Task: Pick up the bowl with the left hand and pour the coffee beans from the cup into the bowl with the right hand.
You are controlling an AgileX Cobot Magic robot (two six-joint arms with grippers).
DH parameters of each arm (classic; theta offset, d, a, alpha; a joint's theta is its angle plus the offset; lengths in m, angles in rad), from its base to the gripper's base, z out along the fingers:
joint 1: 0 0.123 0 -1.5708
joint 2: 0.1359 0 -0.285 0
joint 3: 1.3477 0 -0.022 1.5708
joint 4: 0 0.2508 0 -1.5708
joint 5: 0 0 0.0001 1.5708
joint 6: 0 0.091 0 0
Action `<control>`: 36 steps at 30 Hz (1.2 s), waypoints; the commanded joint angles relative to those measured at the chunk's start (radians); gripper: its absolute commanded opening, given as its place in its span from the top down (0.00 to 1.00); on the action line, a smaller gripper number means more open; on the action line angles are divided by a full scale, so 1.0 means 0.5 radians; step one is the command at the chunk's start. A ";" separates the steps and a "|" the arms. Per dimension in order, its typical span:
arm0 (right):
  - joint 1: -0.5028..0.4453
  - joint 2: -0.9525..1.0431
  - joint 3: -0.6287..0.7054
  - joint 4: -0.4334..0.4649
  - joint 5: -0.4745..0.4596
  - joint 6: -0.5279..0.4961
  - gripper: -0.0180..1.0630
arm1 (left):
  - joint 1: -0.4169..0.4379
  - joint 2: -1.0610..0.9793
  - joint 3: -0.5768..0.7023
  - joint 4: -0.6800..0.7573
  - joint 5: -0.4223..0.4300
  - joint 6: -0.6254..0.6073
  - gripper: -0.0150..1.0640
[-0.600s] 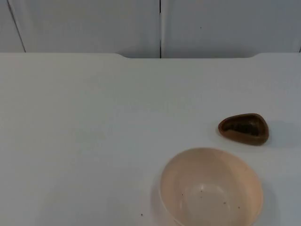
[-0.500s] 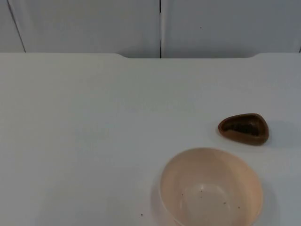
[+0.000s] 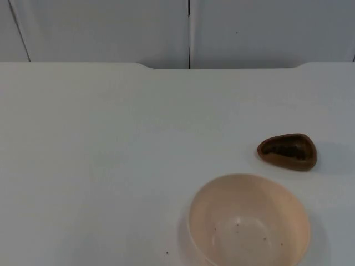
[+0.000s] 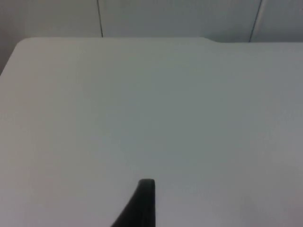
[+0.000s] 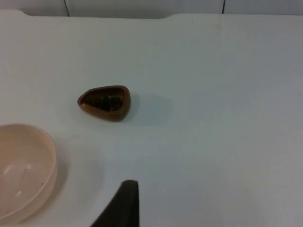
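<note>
1. Two task objects stand on the white table top point(image 3: 100, 155): a pale peach round plastic bowl point(image 3: 247, 220) at the near edge, right of centre, and a small brown teardrop-shaped wooden cup point(image 3: 288, 151) just beyond it and slightly to the right.
2. Bowl and cup stand apart, a strip of bare table between them. The cup holds dark coffee beans point(image 5: 106, 101); its narrow end points toward the left side of the table.
3. Bowl is upright, with a few dark specks inside; one dark speck point(image 3: 167, 253) lies on the table just left of it.
4. Edges: the table's far edge meets the grey partition wall point(image 3: 111, 27), with a shallow notch at mid-width. A vertical seam point(image 3: 189, 30) divides the wall panels.
5. Open room: the whole left half and the far band of the table are bare.
6. Left gripper: one black fingertip point(image 4: 142, 203) over bare table, well apart from both objects; whether released or clenched, cannot tell.
7. Right gripper: one black fingertip point(image 5: 124, 205) near the bowl, cup further ahead; claw state, cannot tell.
8. Writing or labels: none legible on bowl or cup.
</note>
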 commanded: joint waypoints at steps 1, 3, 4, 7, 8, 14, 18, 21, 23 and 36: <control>-0.012 -0.005 0.005 -0.006 -0.015 0.002 0.01 | 0.004 0.062 -0.040 -0.035 -0.024 -0.002 0.15; -0.012 -0.005 0.005 -0.006 -0.015 0.002 0.01 | 0.004 0.169 -0.096 -0.082 -0.047 -0.002 0.15; -0.012 -0.005 0.005 -0.006 -0.015 0.002 0.01 | 0.004 0.206 -0.113 -0.108 -0.060 -0.002 0.15; -0.012 -0.005 0.005 -0.006 -0.015 0.002 0.01 | 0.004 0.292 -0.137 -0.160 -0.088 0.002 0.15; -0.012 -0.005 0.005 -0.006 -0.015 0.002 0.01 | 0.004 0.325 -0.146 -0.190 -0.102 0.012 0.15; -0.012 -0.005 0.005 -0.006 -0.015 0.002 0.01 | 0.004 0.501 -0.154 -0.310 -0.133 0.094 0.15; -0.012 -0.005 0.005 -0.006 -0.015 0.002 0.01 | 0.004 0.593 -0.154 -0.399 -0.161 0.134 0.15; -0.012 -0.005 0.005 -0.006 -0.015 0.002 0.01 | 0.004 0.683 -0.154 -0.515 -0.185 0.215 0.15; -0.012 -0.005 0.005 -0.006 -0.015 0.002 0.01 | 0.004 0.730 -0.154 -0.568 -0.206 0.254 0.15; -0.012 -0.005 0.005 -0.006 -0.015 0.002 0.01 | 0.004 1.221 -0.265 -1.111 -0.205 0.765 0.15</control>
